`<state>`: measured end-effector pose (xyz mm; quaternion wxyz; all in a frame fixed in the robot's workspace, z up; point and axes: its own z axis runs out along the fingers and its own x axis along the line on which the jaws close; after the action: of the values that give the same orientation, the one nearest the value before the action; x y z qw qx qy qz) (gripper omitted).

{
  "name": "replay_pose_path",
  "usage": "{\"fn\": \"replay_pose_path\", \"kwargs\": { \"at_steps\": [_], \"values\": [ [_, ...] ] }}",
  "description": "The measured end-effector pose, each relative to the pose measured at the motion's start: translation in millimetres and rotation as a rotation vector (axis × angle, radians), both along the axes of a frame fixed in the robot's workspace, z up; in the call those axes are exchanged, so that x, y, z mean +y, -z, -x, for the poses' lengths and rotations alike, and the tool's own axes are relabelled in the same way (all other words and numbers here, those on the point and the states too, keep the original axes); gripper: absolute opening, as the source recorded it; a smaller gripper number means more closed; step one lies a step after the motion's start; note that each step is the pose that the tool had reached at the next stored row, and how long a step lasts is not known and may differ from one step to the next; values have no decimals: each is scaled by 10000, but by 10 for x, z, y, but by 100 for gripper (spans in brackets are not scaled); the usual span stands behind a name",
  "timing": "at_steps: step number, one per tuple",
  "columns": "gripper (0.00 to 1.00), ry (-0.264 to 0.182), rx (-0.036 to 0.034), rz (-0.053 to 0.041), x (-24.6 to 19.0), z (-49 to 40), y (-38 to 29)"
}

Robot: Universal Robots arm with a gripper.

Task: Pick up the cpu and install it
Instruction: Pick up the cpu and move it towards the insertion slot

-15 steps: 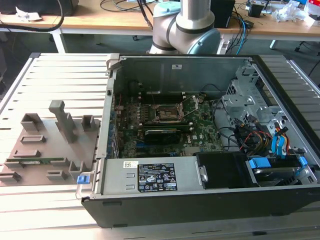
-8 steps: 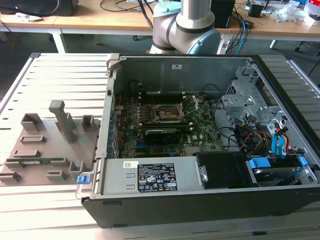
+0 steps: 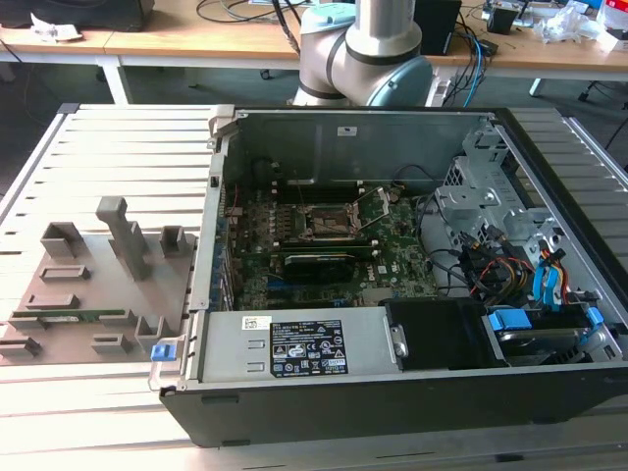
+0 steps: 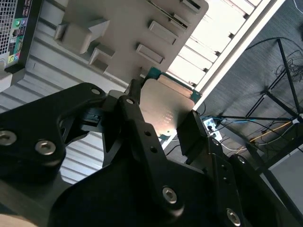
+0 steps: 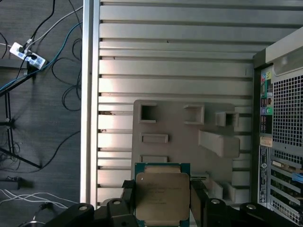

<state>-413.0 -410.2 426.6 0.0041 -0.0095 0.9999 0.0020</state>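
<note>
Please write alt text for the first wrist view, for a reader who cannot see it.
The gripper holds the cpu, silvery plate with a green rim, between its black fingers. Below it a grey holder tray with moulded slots lies on a slatted metal table; a computer case stands beside the tray.

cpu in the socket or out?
Out. The gripper grips the cpu by two edges near the grey fixture, outside the case.
</note>
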Motion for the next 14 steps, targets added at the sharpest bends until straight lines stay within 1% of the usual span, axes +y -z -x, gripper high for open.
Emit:
{"fn": "replay_pose_path", "kwargs": {
  "at_steps": [4, 7, 10, 12, 13, 14],
  "values": [
    [55, 0, 1, 1, 0, -56, 0],
    [55, 0, 0, 3, 0, -176, 0],
    [55, 0, 0, 8, 0, -265, 0],
    [55, 0, 0, 7, 0, -307, 0],
    [55, 0, 0, 7, 0, -373, 0],
    [55, 0, -1, 7, 1, -414, 0]
  ]
}}
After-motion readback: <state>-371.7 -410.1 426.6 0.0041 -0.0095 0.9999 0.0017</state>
